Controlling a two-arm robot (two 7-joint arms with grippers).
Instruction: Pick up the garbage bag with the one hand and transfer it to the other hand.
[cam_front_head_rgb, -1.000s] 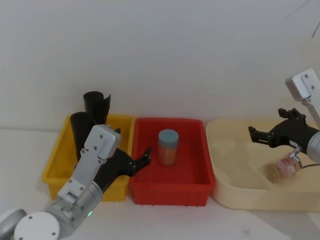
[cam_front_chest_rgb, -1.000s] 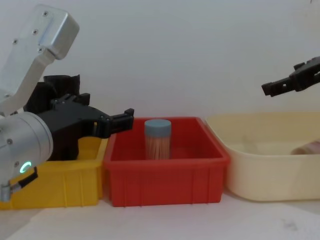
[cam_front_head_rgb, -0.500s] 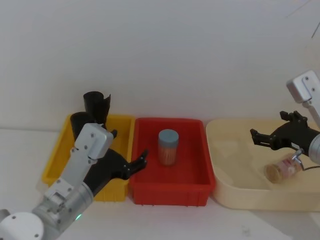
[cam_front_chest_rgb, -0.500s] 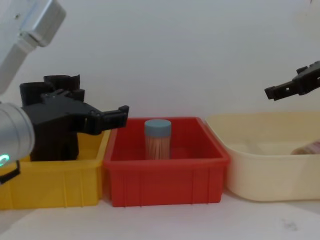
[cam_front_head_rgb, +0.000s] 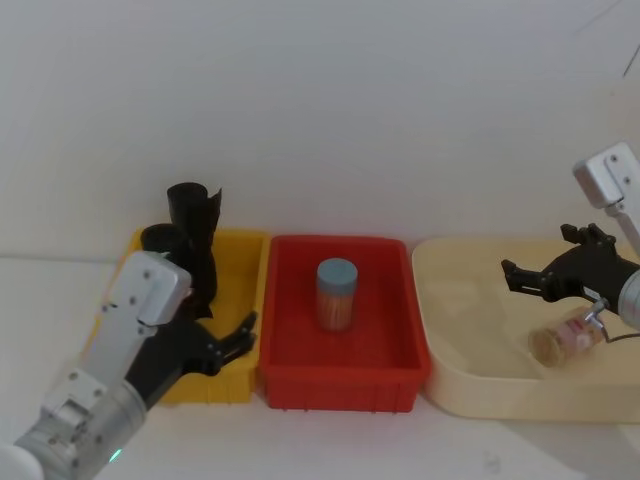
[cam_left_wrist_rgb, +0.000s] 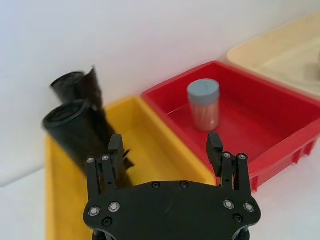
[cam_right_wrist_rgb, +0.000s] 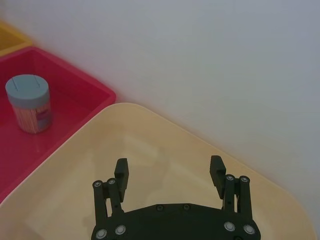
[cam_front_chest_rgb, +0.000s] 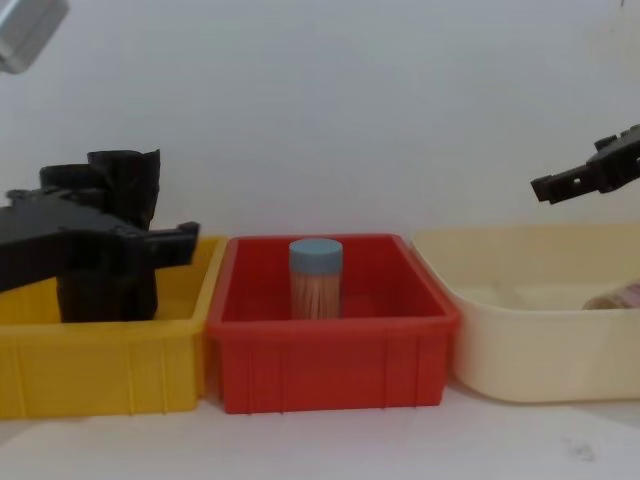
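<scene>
Treat the garbage bag (cam_left_wrist_rgb: 67, 127) as light but yielding: rolled plastic film, probably slick, and likely to squash or slip under a hard pinch. Take it across the middle of its body, below the soft open top, and leave the upper end free for the handover. It stands upright at the back of the yellow bin (cam_front_head_rgb: 240, 240), just beside the taller flared roll (cam_front_head_rgb: 197, 215); I can't make out a label on it.

Your left hand (cam_front_head_rgb: 232, 340) hovers over the bin's front, fingers spread wide and holding nothing. Your right hand (cam_front_head_rgb: 525, 277) hangs above the cream tub (cam_front_head_rgb: 480, 395), equally spread and empty.

Count two black rolls, three containers with the red bin (cam_front_head_rgb: 340, 390), and two jars: one blue-lidded jar (cam_front_head_rgb: 336, 293) upright, one fallen jar (cam_front_head_rgb: 565, 338) in the tub.
</scene>
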